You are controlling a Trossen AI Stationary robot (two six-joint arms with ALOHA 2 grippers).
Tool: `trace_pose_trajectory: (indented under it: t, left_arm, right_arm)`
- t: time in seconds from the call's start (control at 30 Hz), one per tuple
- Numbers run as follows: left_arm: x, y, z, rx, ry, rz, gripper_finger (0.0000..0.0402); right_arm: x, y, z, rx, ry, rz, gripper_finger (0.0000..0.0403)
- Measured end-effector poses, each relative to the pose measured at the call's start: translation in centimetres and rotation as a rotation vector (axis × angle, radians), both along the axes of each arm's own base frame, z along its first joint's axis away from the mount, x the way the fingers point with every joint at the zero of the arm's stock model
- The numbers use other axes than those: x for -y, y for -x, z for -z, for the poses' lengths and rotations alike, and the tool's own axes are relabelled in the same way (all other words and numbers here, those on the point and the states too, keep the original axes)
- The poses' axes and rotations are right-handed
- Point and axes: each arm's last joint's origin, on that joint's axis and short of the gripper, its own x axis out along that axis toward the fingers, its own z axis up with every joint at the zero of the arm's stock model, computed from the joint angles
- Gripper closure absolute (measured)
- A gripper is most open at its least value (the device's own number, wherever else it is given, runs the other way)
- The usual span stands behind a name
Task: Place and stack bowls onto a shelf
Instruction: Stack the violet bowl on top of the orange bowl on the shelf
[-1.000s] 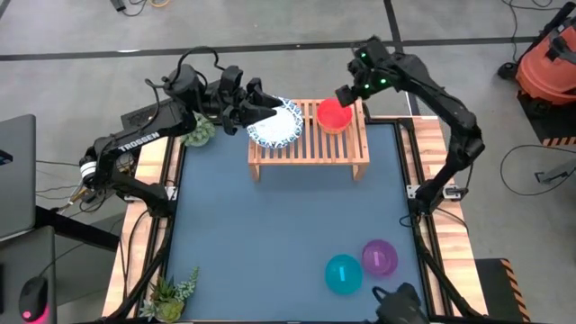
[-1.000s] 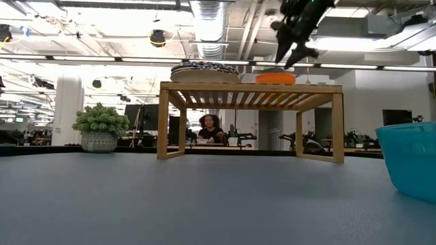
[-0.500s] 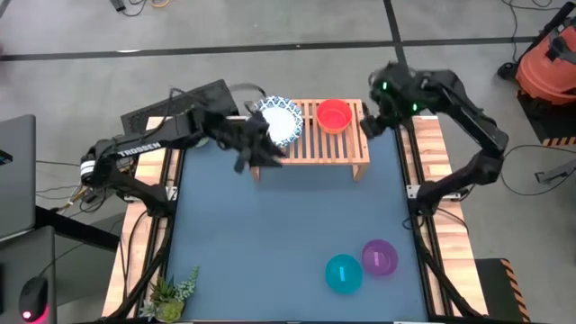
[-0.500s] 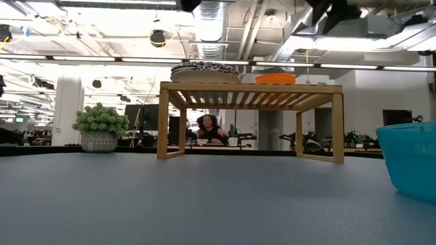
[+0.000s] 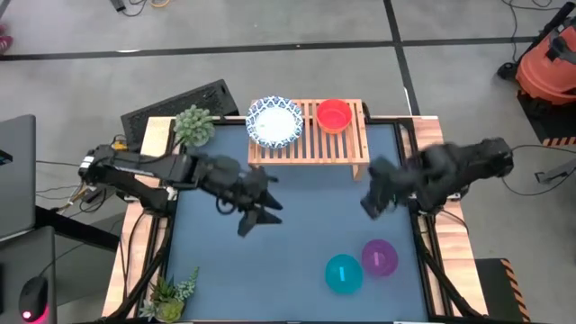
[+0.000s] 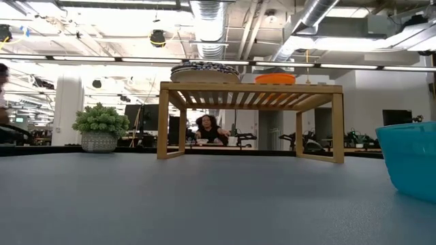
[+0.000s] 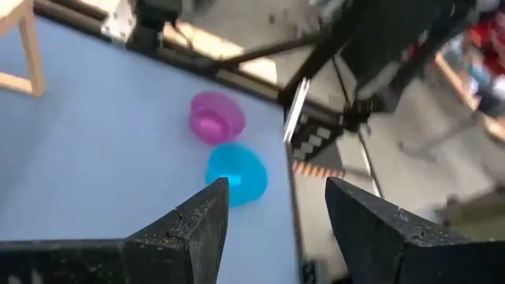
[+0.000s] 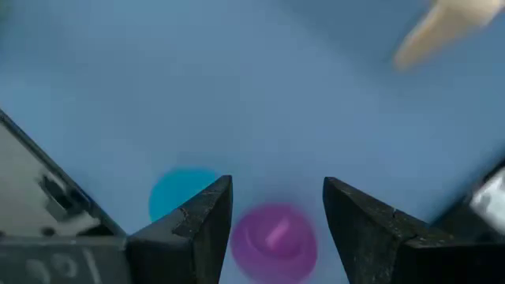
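Note:
The light-wood shelf (image 5: 308, 137) stands at the table's far edge. On its slatted top rest a white bowl with a blue patterned rim (image 5: 274, 123) at the left and a red bowl (image 5: 334, 115) at the right. A teal bowl (image 5: 343, 273) and a purple bowl (image 5: 379, 257) sit upright on the blue table near its right front corner. My left gripper (image 5: 256, 216) hangs open over the table's left middle, pointing toward those two bowls. My right gripper (image 5: 373, 194) hangs open above the table's right side, pointing down, with the purple bowl (image 8: 276, 238) below it. Neither gripper shows in the low view.
A potted plant (image 5: 194, 125) stands at the far left corner and another (image 5: 171, 291) at the near left corner. In the low view the teal bowl (image 6: 411, 163) fills the right edge, and a person sits in the room behind the shelf (image 6: 251, 90).
My left gripper has left the white bowl on the shelf and swung toward the near edge, out over the table's left middle, turning toward the right. My right gripper has left the red bowl and swung toward the near right. Both bowls stay on the shelf.

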Motion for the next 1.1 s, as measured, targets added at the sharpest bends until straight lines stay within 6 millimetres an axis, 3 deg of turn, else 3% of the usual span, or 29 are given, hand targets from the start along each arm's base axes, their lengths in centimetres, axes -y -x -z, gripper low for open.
trace_pose_trajectory:
  t: [0.27,0.47,0.6,0.87,1.1]
  left_arm:
    - [4.9,0.6,-2.9,0.298,0.083,-0.013,0.0205]
    - [6.0,1.2,-5.6,0.585,0.118,0.036,0.0205]
    - [5.9,1.4,-6.4,0.658,0.169,0.063,0.0205]
    - [6.0,1.3,-5.9,0.599,0.182,0.024,0.0205]
    - [6.4,1.5,-5.9,0.596,0.17,-0.04,0.0205]
  right_arm:
    - [-7.5,1.1,6.6,-0.204,-0.058,0.143,0.0179]
    - [-12.7,2.7,12.2,-0.307,-0.094,0.373,0.0179]
    - [-15.3,3.0,15.2,-0.34,-0.136,0.458,0.0179]
    - [-16.9,2.1,19.2,-0.456,-0.062,0.531,0.0179]
    - [-15.8,3.1,19.8,-0.58,0.133,0.61,0.0179]
